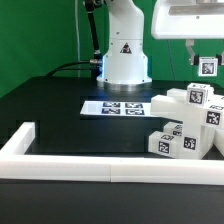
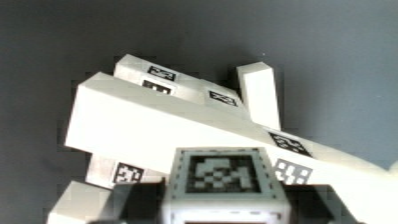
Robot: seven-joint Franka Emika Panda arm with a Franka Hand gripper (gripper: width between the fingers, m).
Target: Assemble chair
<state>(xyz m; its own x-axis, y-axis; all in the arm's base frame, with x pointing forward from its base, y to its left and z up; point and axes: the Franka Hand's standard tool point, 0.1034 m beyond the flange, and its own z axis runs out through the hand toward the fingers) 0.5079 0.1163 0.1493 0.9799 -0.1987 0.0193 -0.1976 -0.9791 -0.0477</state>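
The chair parts (image 1: 190, 125) sit bunched together on the dark counter (image 1: 60, 110), over at the exterior view's right, close behind the long white border rail (image 1: 110, 167) that runs along the near edge and turns a corner at the exterior view's left. They are white blocks stacked and leaning on one another, some faces carrying square black-and-white tags; a low pair of tagged blocks (image 1: 172, 143) lies nearest the rail, and taller pieces rise behind them toward the frame's edge. From the wrist view the pile shows as a broad white slab (image 2: 178, 125) lying at a slant, with a narrow upright post (image 2: 260, 90) poking up beyond it and tags along its edges; how the pieces join I can't make out. Above the pile, up in the air at the exterior view's right, hangs the end effector (image 1: 206, 68), carrying one small white tagged block (image 2: 221, 172) pinched between its fingers, clear of the heap below; in the wrist view that block fills the near foreground with its tag facing the camera. Just left of the pile in the exterior view, flat on the counter, lies the marker board (image 1: 118, 106) with its row of black tags. Behind that stands the arm's white base (image 1: 124, 55), and a green backdrop (image 1: 40, 30) closes off the far side.
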